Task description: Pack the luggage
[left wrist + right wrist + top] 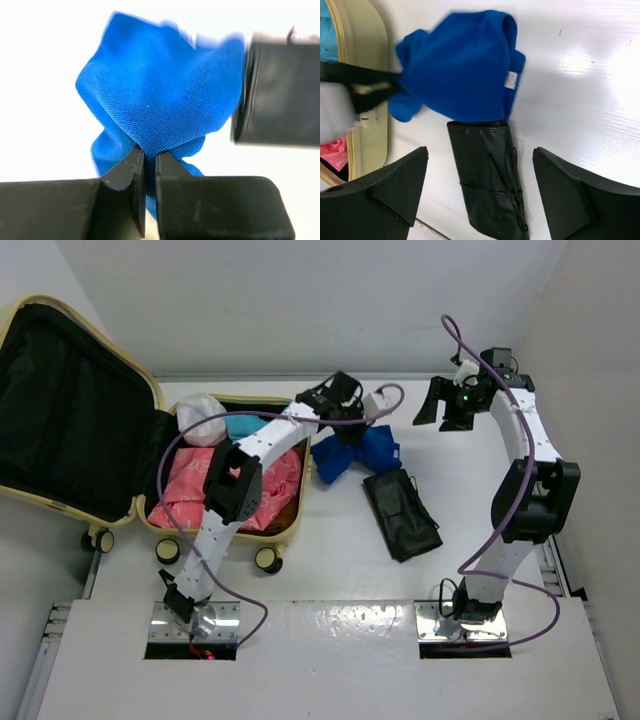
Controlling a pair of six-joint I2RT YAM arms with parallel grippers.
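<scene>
Left gripper jaws are pinched together on a fold of the blue cloth, just off the right rim of the luggage. The luggage lies open at the table's left side, with pink clothes inside. Right gripper hangs wide apart near the far edge, and bare table lies right of the black pouch. The right wrist view most clearly shows the pouch's tie and the cloth's white tag, which is unreadable.
</scene>
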